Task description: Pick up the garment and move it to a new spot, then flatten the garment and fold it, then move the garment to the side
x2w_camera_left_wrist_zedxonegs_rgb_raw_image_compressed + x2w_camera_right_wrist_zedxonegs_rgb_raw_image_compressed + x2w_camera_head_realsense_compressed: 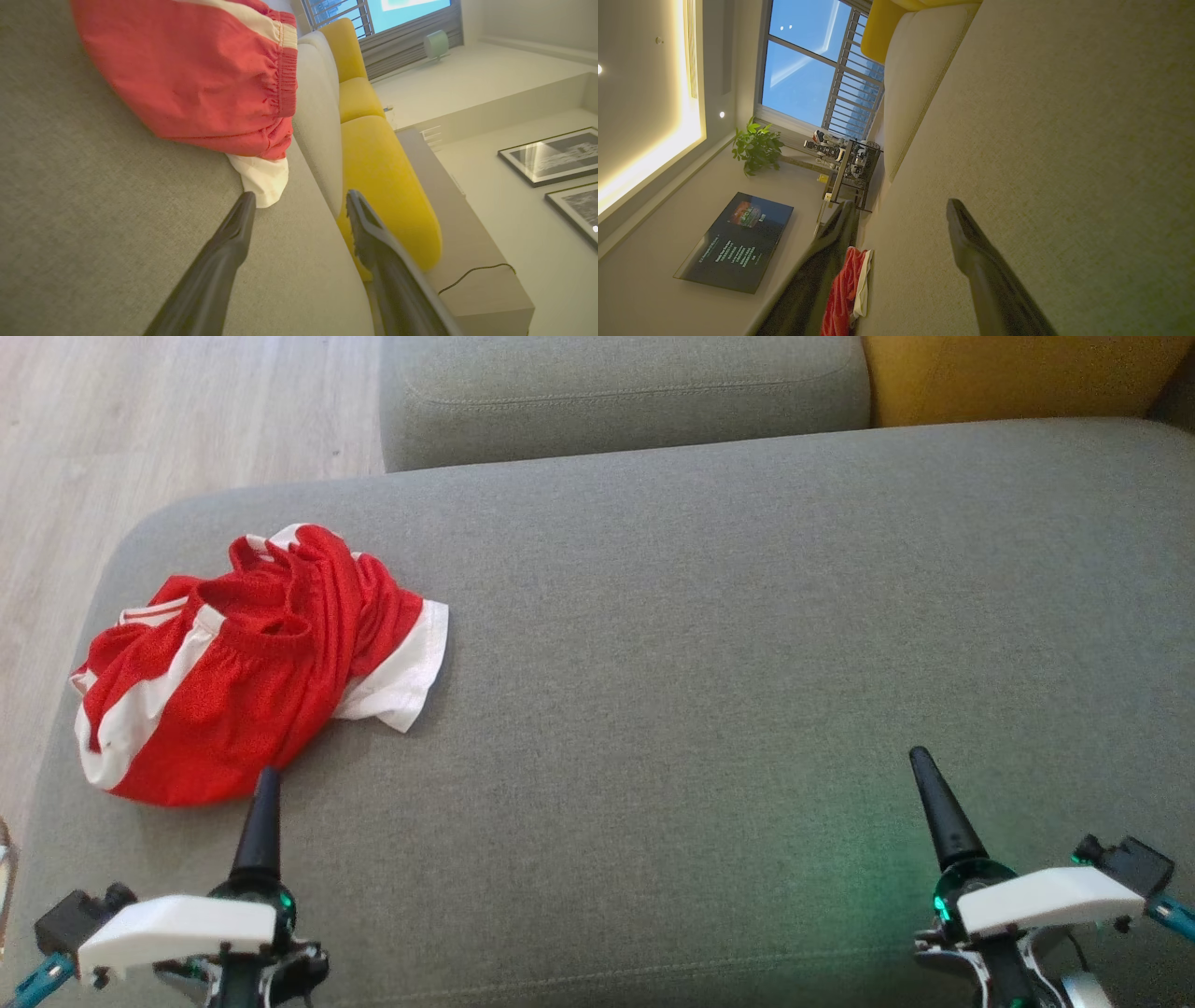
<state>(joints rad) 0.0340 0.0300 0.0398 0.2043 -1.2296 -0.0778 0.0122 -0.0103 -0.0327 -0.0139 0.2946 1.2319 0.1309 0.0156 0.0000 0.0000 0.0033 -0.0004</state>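
The garment is a red piece with white stripes and an elastic waistband, crumpled in a heap on the left part of the grey sofa seat. My left gripper hovers just in front of the heap's near edge. In the left wrist view the left gripper is open, the garment lies just ahead, and one fingertip is near its white hem. My right gripper stands far to the right over bare seat. The right wrist view shows the right gripper open and empty, with the garment far off.
A grey back cushion and a yellow cushion stand behind the seat. Wooden floor lies past the seat's rounded left edge, close to the garment. The middle and right of the seat are bare fabric.
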